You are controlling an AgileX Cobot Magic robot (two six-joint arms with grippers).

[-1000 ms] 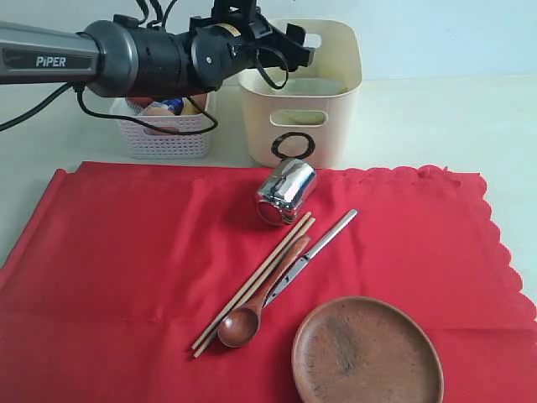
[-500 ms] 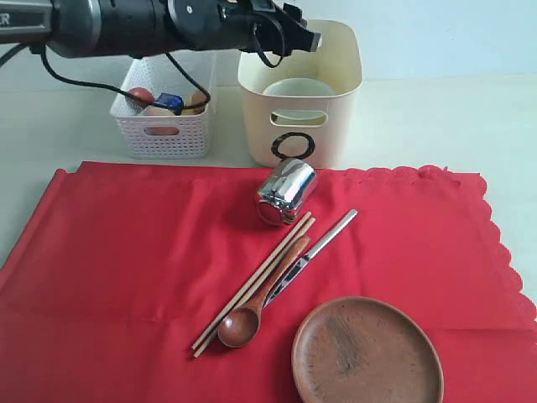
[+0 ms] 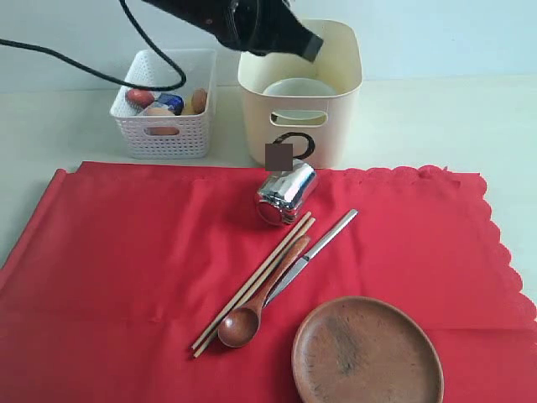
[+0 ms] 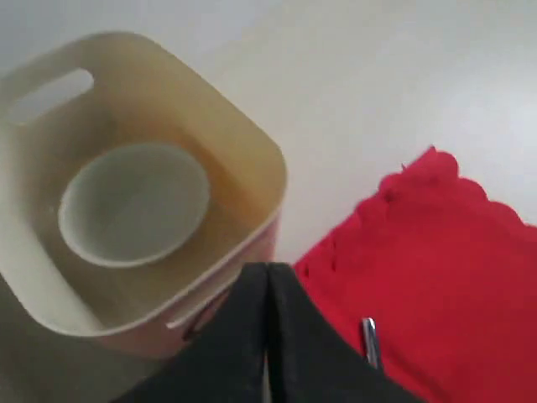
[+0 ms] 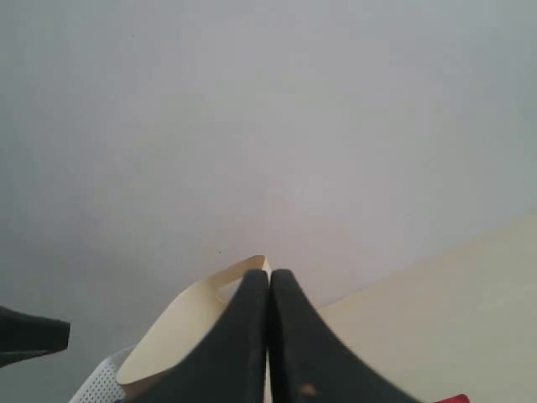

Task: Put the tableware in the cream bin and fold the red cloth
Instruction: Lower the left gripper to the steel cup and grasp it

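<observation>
Got the left gripper (image 4: 267, 269) pinched fully together with nothing in it, hanging up over the bin (image 3: 336, 126), roughly above its left side in the exterior view. Same deal with the right gripper (image 5: 268, 274): pressed together, empty, up high, with plain wall (image 5: 252, 126) behind and a bit of bin rim below.

Already got the bowl (image 4: 134, 201) sitting upright on the bin floor. Leaves the rest of the tableware out on the cloth (image 3: 126, 252):
- cup (image 3: 285, 191) tipped on its side just in front of the bin, near the cloth's far edge
- chopsticks (image 3: 256, 281) running diagonally from beside the cup toward the near left
- spoon (image 3: 252, 315) right up against them, scoop end nearest the camera
- metal utensil (image 3: 323, 239) close alongside on the right, roughly parallel
- plate (image 3: 367, 353) at the near edge, right of the spoon's scoop, partly cut off by the frame

Looking at the cloth itself: spread flat, not folded, scalloped along the far and right edges. Also spotting a basket (image 3: 164, 138) left of the bin, behind the cloth, with some food bits (image 3: 164, 105) in it.
</observation>
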